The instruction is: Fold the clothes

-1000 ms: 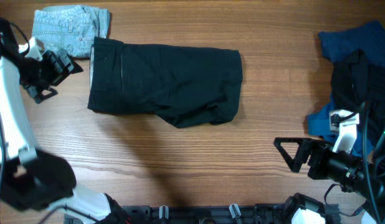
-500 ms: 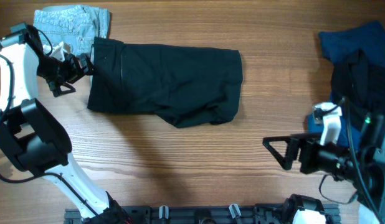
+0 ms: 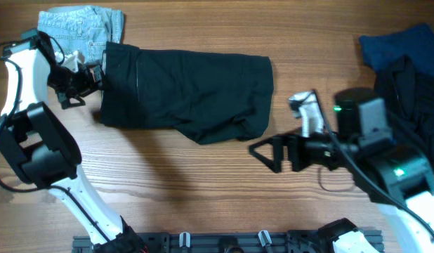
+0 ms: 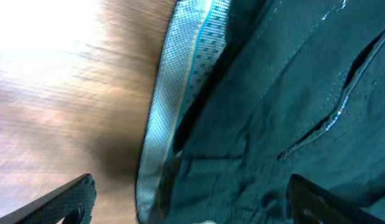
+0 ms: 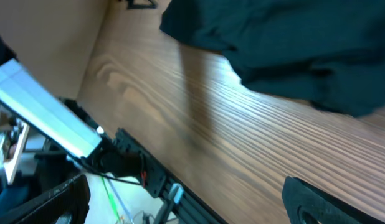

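The black shorts (image 3: 189,95) lie across the middle of the table (image 3: 203,190). The left gripper (image 3: 97,76) sits at their waistband end, jaws spread wide with the band's edge between them, clamping nothing. The right gripper (image 3: 262,152) hovers just below the shorts' lower right corner, jaws wide apart and empty.

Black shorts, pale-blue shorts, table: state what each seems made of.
Black shorts: matte woven cloth, probably cotton or a blend; stitched seams and soft creases show. Pale-blue shorts: denim, by the faded, mottled blue and the seams. Table: wood or wood-look laminate, with long grain lines and a slight sheen; the look leaves open which.
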Tool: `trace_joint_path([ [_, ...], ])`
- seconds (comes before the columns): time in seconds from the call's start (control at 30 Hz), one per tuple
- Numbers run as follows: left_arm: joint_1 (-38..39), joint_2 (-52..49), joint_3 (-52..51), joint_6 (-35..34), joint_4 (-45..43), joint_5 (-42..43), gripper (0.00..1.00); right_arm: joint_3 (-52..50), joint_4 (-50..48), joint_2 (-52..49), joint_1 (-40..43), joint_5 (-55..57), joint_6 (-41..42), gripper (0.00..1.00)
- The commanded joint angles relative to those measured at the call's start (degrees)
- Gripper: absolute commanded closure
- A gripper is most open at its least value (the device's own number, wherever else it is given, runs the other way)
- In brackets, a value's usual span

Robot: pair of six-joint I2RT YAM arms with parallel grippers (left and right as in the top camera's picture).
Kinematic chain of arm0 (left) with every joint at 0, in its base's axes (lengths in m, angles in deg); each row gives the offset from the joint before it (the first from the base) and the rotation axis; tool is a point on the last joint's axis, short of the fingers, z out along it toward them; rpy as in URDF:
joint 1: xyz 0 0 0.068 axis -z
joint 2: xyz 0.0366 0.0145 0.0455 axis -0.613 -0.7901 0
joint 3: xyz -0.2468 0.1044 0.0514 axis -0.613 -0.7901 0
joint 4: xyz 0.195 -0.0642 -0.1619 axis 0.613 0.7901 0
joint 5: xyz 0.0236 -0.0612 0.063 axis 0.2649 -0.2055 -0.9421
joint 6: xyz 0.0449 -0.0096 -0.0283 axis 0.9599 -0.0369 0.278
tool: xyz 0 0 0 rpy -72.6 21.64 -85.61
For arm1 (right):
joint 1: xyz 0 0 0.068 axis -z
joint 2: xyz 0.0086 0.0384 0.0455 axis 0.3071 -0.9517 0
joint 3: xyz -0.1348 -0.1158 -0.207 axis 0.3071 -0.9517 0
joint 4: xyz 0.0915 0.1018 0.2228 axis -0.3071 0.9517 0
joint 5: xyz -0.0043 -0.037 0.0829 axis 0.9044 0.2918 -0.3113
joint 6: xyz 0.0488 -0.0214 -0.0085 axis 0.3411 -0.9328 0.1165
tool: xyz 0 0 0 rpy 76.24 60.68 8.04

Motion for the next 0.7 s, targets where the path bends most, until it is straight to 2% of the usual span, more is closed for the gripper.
trace_joint_path([
  [0.0,1.81,-1.42,-0.17,4.07,-1.4,2.54,0.03,-0.11,-2.03,-4.42,-5.81,4.35,6.58,0.0],
  [0.27,2.95,-2.4,-0.17,4.02,-4.48,2.27,0.03,-0.09,-3.76,-12.04,-10.43,5.05,8.98,0.01],
  [0.6,2.97,-7.41,-0.17,4.02,-4.26,2.21,0.04,-0.09,-5.4,-11.91,-10.43,3.41,9.44,0.01],
  [0.67,2.95,-7.41,-0.17,4.0,-4.2,2.36,0.09,-0.09,-5.57,-11.91,-10.43,3.43,9.42,0.01],
])
